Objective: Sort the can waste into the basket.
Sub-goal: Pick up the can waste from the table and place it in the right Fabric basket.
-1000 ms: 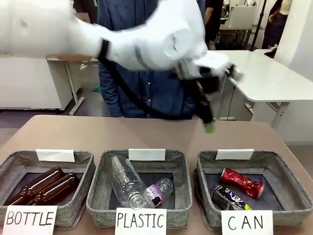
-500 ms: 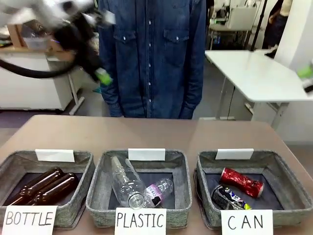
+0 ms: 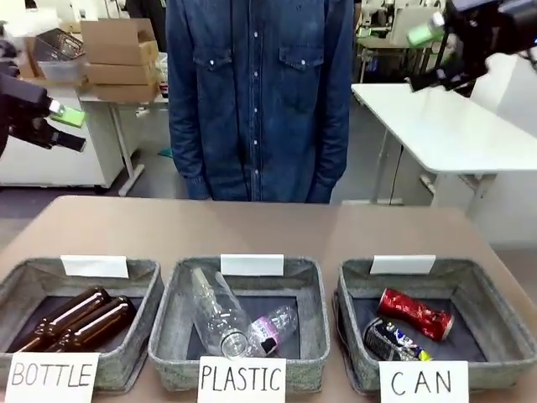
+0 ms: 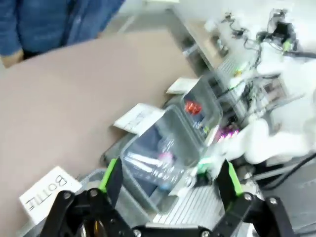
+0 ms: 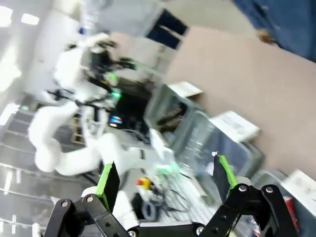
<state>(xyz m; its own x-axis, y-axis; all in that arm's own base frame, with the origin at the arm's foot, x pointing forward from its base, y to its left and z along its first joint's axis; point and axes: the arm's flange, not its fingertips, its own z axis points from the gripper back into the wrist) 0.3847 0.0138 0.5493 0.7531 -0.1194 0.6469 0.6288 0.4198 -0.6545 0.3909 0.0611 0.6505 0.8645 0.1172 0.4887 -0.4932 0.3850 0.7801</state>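
Both cans, the red can (image 3: 414, 313) and the black can (image 3: 393, 340), lay in the basket (image 3: 495, 332) marked CAN, far below the right gripper (image 3: 443, 52). That gripper and the left gripper (image 3: 59, 126) hung wide open and empty above the bench (image 3: 277, 227).

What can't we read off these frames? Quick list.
- Black can, front view: its near end is hidden behind the CAN card.
- Brown bottles, front view: their near ends are cut off by the BOTTLE card.
- Baskets, left wrist view: motion blur, fine detail of contents unreadable.
- Right wrist view: blurred throughout.
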